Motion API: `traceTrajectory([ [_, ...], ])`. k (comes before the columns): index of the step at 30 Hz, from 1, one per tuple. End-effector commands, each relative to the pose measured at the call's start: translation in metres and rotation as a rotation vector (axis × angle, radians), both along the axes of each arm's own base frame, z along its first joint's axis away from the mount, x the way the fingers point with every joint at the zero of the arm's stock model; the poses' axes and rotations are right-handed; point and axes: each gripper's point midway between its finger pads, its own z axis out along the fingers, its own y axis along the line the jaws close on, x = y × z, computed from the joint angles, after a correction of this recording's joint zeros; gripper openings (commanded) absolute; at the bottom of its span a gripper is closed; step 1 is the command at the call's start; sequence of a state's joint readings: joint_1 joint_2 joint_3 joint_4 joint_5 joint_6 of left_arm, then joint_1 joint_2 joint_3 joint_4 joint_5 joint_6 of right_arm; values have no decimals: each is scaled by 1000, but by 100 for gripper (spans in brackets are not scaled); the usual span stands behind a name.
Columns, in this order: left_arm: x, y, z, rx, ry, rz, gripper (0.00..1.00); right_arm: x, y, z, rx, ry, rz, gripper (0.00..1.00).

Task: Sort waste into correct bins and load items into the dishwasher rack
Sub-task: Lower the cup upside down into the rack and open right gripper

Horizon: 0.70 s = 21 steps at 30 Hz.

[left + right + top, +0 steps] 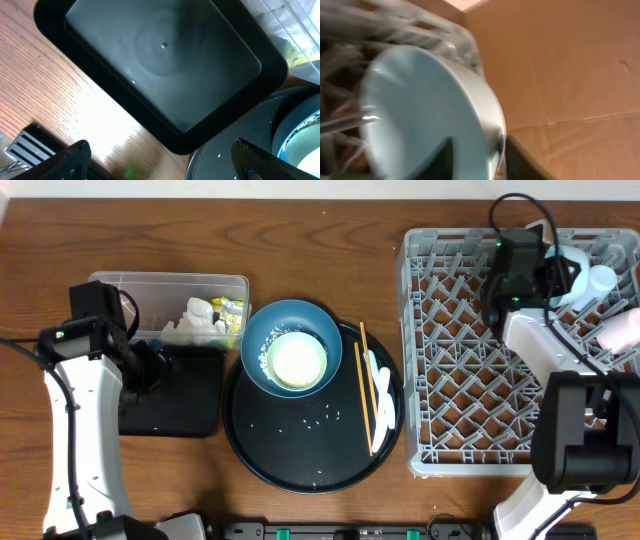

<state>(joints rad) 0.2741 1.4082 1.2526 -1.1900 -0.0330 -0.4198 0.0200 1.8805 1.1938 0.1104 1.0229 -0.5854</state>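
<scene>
Overhead, the left tool [161, 147] hangs above the shallow black tray [185, 405], next to the clear tub [200, 278]. Its fingers are well apart and hold nothing. The right wrist view is blurred, but the right tool [475, 160] seems to be opening around the rim of the small light-blue bowl [420, 110], which stands on edge at a corner of the dishwasher rack [470, 380]. The dark-blue bowl [262, 340], chopsticks [364, 380] and white spoon [381, 400] lie on the round black tray [260, 450] on the desk [320, 230].

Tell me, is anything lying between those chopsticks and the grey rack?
Only the white spoon, lying beside the chopsticks on the round black tray, on the side facing the rack. Past it, just a strip of table.
</scene>
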Motion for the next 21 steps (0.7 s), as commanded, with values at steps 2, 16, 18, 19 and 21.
traceTrajectory([
  [2,-1,3,-1,9,8,10,91,6,33,-24,115,-70,39,63],
  [16,-1,3,-1,9,8,10,91,-12,83,-13,351,-110,122,99],
  [18,-1,3,-1,9,8,10,91,-19,91,-5,439,-125,148,99],
  [19,-1,3,-1,9,8,10,91,-23,95,0,488,-130,162,99],
  [21,-1,3,-1,9,8,10,91,-35,107,9,594,-129,196,99],
])
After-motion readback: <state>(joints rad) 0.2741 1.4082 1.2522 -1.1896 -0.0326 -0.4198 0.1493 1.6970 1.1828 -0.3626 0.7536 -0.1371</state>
